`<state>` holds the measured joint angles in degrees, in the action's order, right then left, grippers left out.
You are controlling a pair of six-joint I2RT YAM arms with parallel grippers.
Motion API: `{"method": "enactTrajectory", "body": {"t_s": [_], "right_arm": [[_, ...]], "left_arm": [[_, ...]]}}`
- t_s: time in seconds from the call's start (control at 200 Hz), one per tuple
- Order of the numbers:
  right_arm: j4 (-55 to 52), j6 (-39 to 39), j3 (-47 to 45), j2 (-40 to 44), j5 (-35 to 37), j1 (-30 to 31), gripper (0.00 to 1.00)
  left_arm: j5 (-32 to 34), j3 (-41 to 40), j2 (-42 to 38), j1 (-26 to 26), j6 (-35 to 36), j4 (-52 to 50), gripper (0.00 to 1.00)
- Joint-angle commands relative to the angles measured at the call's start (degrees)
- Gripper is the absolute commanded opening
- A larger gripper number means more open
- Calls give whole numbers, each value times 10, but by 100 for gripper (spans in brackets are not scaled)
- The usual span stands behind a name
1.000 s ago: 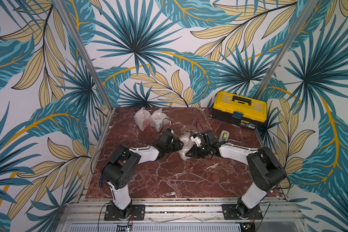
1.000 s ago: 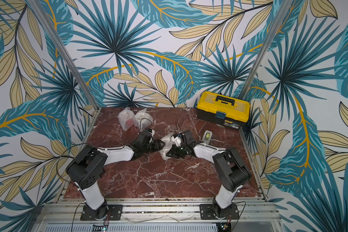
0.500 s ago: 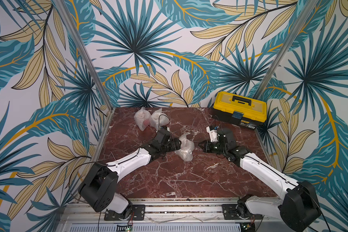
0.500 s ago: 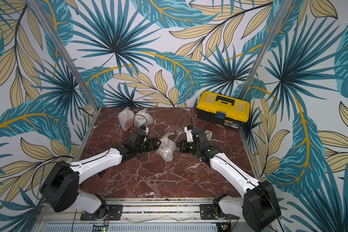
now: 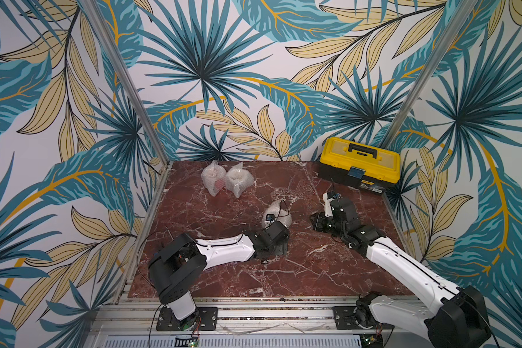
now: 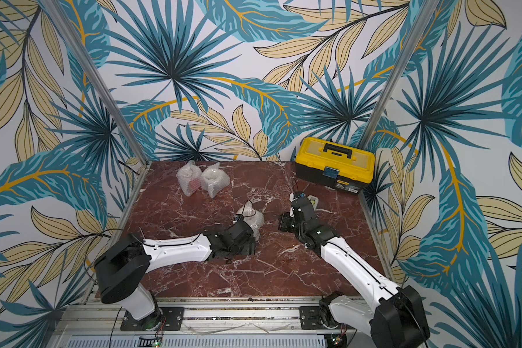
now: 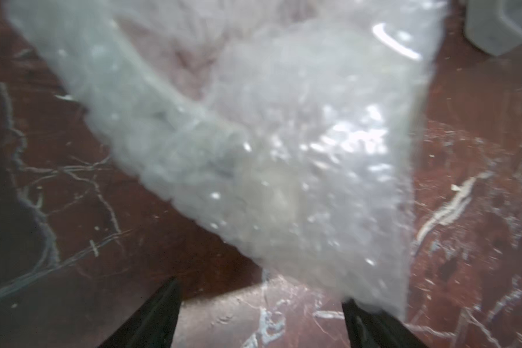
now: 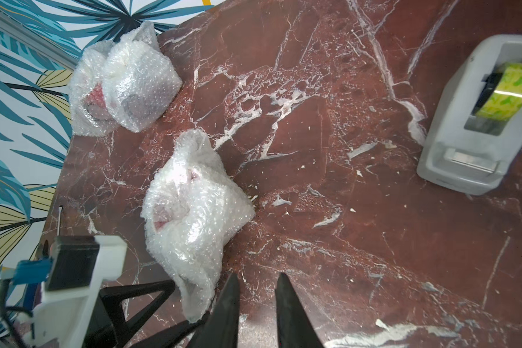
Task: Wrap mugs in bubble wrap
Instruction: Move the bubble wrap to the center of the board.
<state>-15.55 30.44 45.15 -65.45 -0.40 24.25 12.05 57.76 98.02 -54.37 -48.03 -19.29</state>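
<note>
Three bundles of bubble wrap lie on the marble table. Two stand together at the back left [image 5: 213, 179] [image 5: 238, 180]. The third [image 5: 277, 211] [image 8: 190, 211] lies mid-table. The mugs are hidden inside and show only as reddish patches through the wrap [image 8: 94, 93]. My left gripper [image 5: 284, 239] [image 7: 259, 296] is open at this bundle's near end, with the wrap's tail resting by one of its fingers [image 7: 371, 322]. My right gripper [image 5: 314, 221] [image 8: 258, 277] hovers just right of the bundle, jaws narrowly open with only bare table between them.
A grey tape dispenser [image 8: 476, 120] [image 6: 312, 200] with a greenish roll sits behind the right gripper. A yellow and black toolbox [image 5: 359, 164] stands at the back right corner. Metal frame posts and patterned walls enclose the table [image 5: 223, 280].
Both grippers have come off the middle bundle, which now lies free. The left opened wide and drew back toward the front. The right opened slightly and moved off to the right.
</note>
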Motion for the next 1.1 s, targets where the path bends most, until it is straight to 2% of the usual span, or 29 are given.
{"method": "enactTrajectory", "body": {"t_s": [0.0,0.14,0.381,0.596,0.896,1.097], "right_arm": [[-10,4,-16,6,8,-1,24],[-9,5,-23,7,7,-1,24],[-7,6,-28,10,1,-2,24],[-9,8,-29,15,-4,-1,24],[-14,13,-42,29,-11,-1,24],[-28,7,-39,35,-10,-2,24]], "left_arm": [[44,66,17,4,8,-31,82],[41,85,39,19,14,-42,76],[25,113,71,72,32,-60,49],[-8,180,125,134,88,-67,35],[-75,333,237,239,152,-95,32],[-116,468,326,274,224,-135,32]]}}
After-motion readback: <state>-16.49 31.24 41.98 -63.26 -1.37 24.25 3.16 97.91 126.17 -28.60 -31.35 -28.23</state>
